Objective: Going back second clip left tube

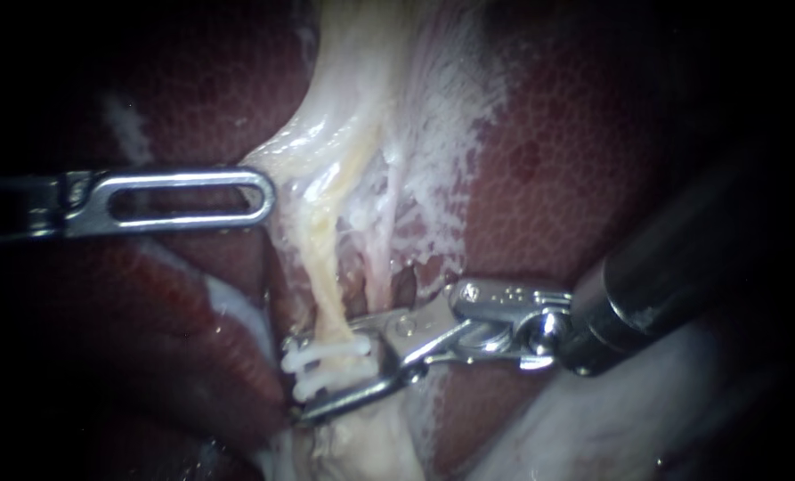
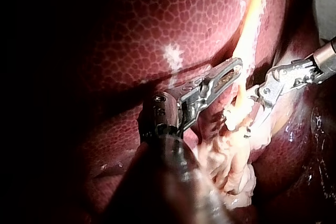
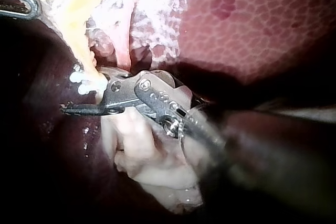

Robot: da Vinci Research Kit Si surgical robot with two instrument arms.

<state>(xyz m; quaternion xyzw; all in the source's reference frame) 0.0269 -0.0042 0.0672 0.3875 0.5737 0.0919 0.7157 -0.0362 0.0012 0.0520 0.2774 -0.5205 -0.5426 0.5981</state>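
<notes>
**Right instrument astride the left tube at the clip site; way out is sideways, across the tube**

Liver (image 1: 557,178) fills the backgrnd, dark red and mottled, w/ white filmy tissue over its middle.

Right instrument (image 1: 295,379) comes in from the right, low in the endoscope view. Its jaws stand apart w/ a clear gap and lie across the tube, one above the clip site, one below. Can't tell if either jaw touches tube or clip, so I read them as open, not gripping.

Left instrument (image 1: 268,196) lies level, higher up and to the left, tip just beside the pale tissue edge and well apart from the clip site. Right instrument is far nearer.

Left tube (image 1: 323,267): yellowish, glistening, thin. Long axis approx up-down in the endoscope view, narrowing toward the jaws. A paler strand (image 1: 381,249) runs beside it on the right.

Key relation: jaw axis is roughly crosswise to the tube axis, and the tube sits inside the gap. Backing out prob. means sliding along the shaft's line, toward the right, w/o dragging the tube.

Upper clip bar (image 1: 312,358) and lower clip bar (image 1: 326,381): white, knobbed ends, lying across the tube, close together, both in the gap. Two clips or one clip's legs? Can't say.
</notes>
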